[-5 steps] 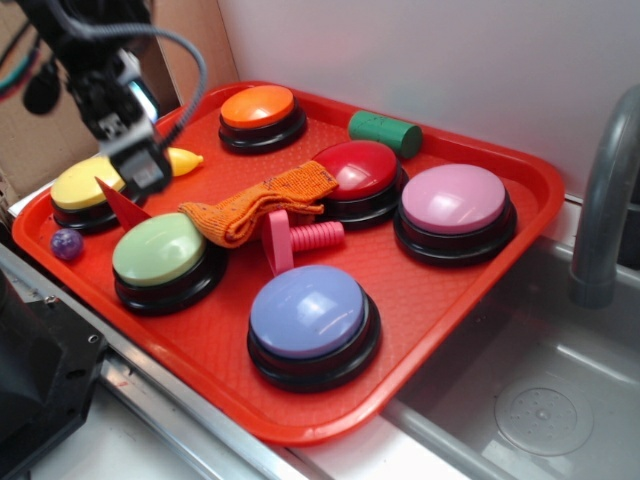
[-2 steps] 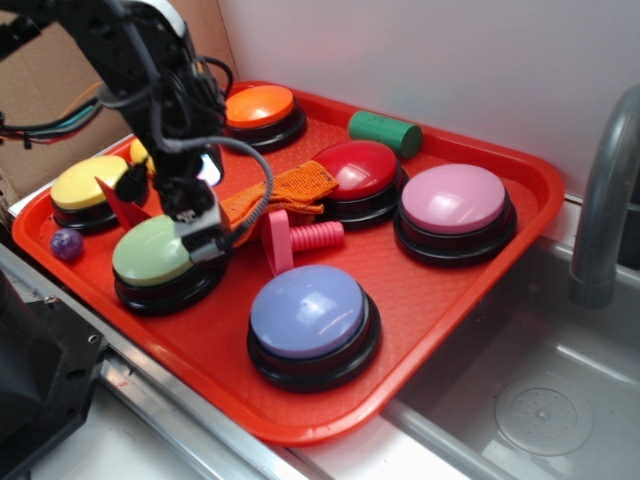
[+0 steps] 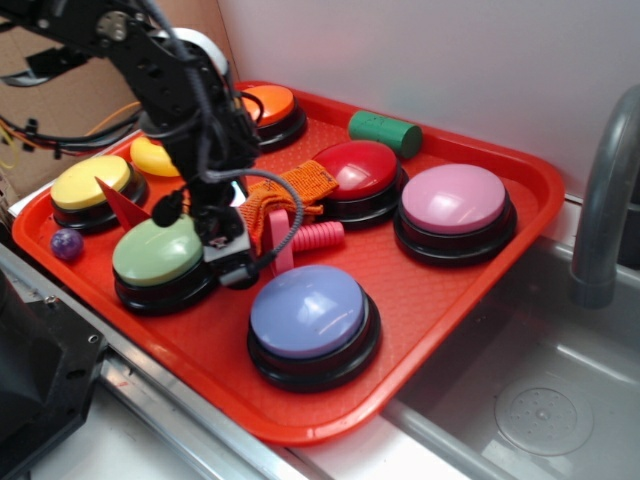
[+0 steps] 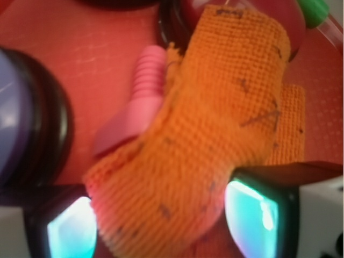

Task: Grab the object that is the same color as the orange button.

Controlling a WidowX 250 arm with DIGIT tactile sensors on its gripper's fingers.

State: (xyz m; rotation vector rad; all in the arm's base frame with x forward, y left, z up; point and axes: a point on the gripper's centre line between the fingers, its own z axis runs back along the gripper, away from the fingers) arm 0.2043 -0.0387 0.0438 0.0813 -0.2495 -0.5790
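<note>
The orange knitted cloth strip [image 3: 303, 189] lies in the middle of the red tray [image 3: 440, 330], draped against the red button and beside the pink bolt [image 3: 317, 238]. My gripper [image 3: 236, 256] is lowered over the cloth's near end. In the wrist view the cloth [image 4: 215, 118] fills the gap between my fingers [image 4: 70, 231], which stand wide apart on either side of it; my gripper [image 4: 161, 228] is open. The small orange button [image 3: 270, 106] sits at the tray's back, partly hidden by my arm.
The tray also holds a red button [image 3: 360, 170], pink button [image 3: 455, 200], lavender button [image 3: 305, 312], green button [image 3: 155, 252], yellow button [image 3: 90, 182], yellow banana [image 3: 155, 158], green cylinder [image 3: 385, 130] and purple marble [image 3: 66, 243]. A sink [image 3: 540, 400] and faucet [image 3: 605, 200] lie right.
My arm has swung from the tray's back left over the yellow button to the middle and come down. The open fingers now straddle the near end of the orange cloth.
</note>
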